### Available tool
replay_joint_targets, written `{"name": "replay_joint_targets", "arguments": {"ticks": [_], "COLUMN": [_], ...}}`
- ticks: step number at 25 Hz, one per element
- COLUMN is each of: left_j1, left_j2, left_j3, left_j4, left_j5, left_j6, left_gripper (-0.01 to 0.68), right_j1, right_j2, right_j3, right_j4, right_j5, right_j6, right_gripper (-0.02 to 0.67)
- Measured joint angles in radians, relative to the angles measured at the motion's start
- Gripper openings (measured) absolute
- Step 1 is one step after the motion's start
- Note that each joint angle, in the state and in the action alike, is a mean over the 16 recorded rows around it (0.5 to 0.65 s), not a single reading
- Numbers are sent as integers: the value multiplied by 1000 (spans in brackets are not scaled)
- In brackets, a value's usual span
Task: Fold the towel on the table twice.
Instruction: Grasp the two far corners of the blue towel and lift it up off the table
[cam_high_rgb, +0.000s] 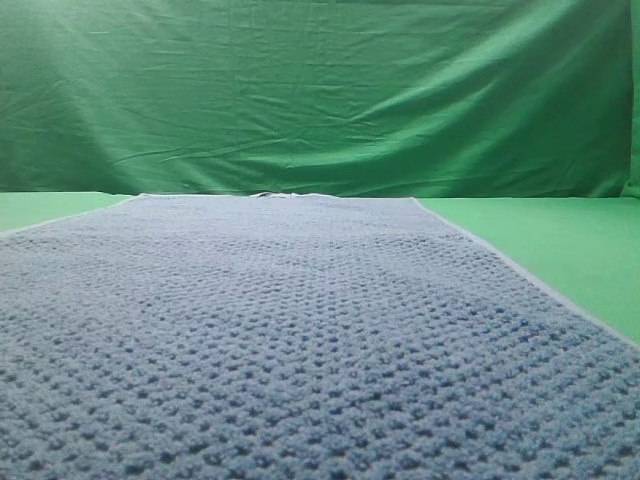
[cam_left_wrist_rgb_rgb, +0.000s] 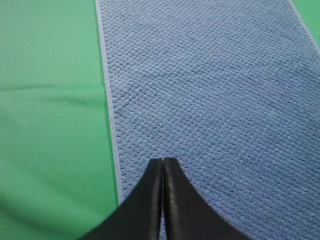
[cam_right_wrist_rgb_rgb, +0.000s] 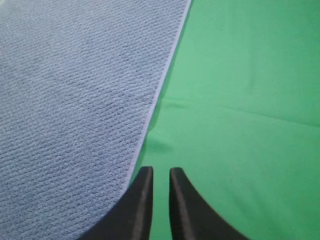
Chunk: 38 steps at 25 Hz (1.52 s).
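Note:
The blue-grey waffle-knit towel (cam_high_rgb: 300, 340) lies spread flat on the green table (cam_high_rgb: 565, 245), reaching back towards the backdrop. Neither gripper appears in the exterior high view. In the left wrist view my left gripper (cam_left_wrist_rgb_rgb: 163, 161) is shut and empty, its black fingers pressed together, hovering over the towel (cam_left_wrist_rgb_rgb: 215, 100) just inside its left pale hem. In the right wrist view my right gripper (cam_right_wrist_rgb_rgb: 161, 170) is partly open, with a clear gap between its fingers and nothing in it. It hangs over the bare table (cam_right_wrist_rgb_rgb: 240, 100) just beside the right hem of the towel (cam_right_wrist_rgb_rgb: 75, 100).
A wrinkled green cloth backdrop (cam_high_rgb: 320, 90) rises behind the table. Bare green table (cam_left_wrist_rgb_rgb: 50, 125) runs along the towel's left side and also along its right side.

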<state>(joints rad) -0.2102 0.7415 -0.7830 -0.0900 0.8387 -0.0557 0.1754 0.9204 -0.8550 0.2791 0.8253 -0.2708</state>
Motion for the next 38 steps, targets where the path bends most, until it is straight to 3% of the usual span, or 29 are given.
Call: {"name": "replay_joint_targets", "arguments": {"ticks": [15, 24, 28, 32, 38], "left_j1": [4, 76, 111, 134, 138], "left_j2": [579, 797, 860, 908, 965], "left_j3": [-248, -299, -311, -331, -365], "left_j4": [55, 27, -6, -40, -75], "left_j5": [17, -54, -100, -139, -178], "left_j6": [-11, 52, 95, 134, 160], "left_gripper": [0, 0, 18, 109, 346], "right_j1": [152, 200, 216, 224, 226], "right_j2": [547, 809, 893, 948, 985], "right_j3": [-237, -402, -453, -484, -498], "right_j4": [-3, -50, -84, -112, -126], "right_j5": [-75, -78, -79, -84, -95], "right_j6": [39, 91, 107, 118, 123], "right_gripper": [49, 52, 89, 194, 417]}}
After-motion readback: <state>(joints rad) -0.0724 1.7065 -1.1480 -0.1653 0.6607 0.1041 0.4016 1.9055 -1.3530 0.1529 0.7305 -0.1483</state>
